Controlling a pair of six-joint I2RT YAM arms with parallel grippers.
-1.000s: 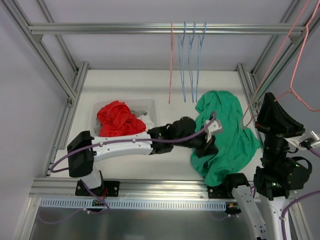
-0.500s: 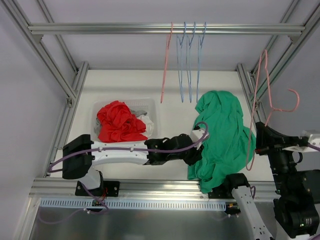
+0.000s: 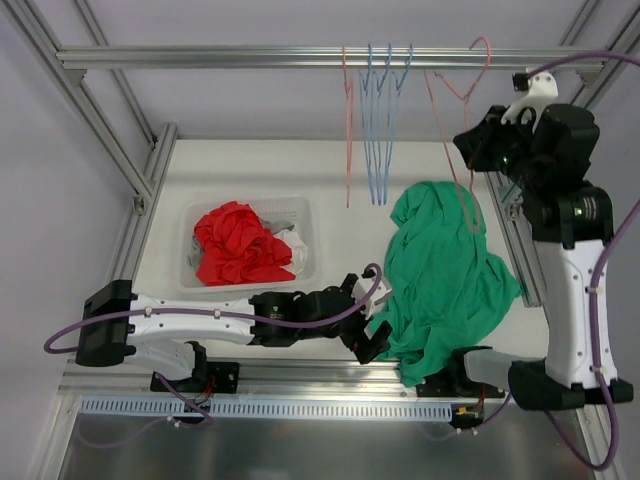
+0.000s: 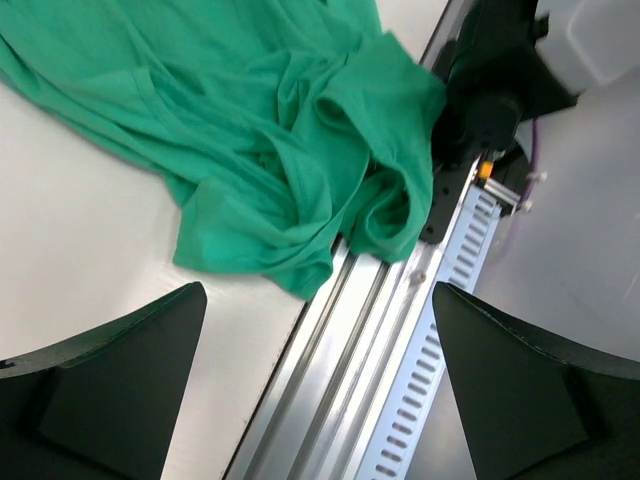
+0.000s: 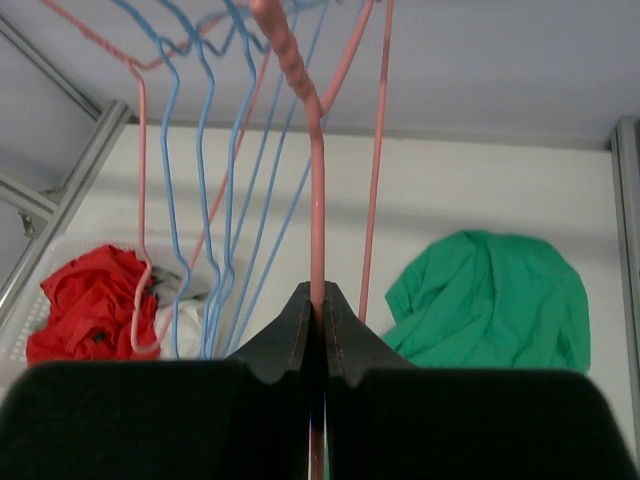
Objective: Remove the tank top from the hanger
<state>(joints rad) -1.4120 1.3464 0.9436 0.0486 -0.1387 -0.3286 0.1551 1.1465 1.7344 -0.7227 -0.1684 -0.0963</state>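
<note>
The green tank top (image 3: 445, 270) lies crumpled on the table at the right, free of the hanger; it also shows in the left wrist view (image 4: 270, 130) and the right wrist view (image 5: 490, 300). My right gripper (image 5: 318, 295) is shut on the wire of the bare pink hanger (image 5: 316, 200). In the top view that gripper (image 3: 472, 140) holds the hanger (image 3: 450, 150) high, its hook close to the top rail. My left gripper (image 3: 365, 335) stands open and empty, low at the table's near edge, just left of the tank top's hem. In its own view the left gripper (image 4: 320, 295) has only the table edge between its fingers.
A clear bin (image 3: 300, 215) at the left holds a red garment (image 3: 235, 245) and some white cloth. Several blue hangers (image 3: 380, 120) and another pink one (image 3: 347, 120) hang from the top rail (image 3: 200, 58). The aluminium front rail (image 4: 400, 330) runs under the left gripper.
My left gripper has let go of the tank top, opened wide and drawn back to the near edge. My right arm has swung the pink hanger over from the right side to the rail.
</note>
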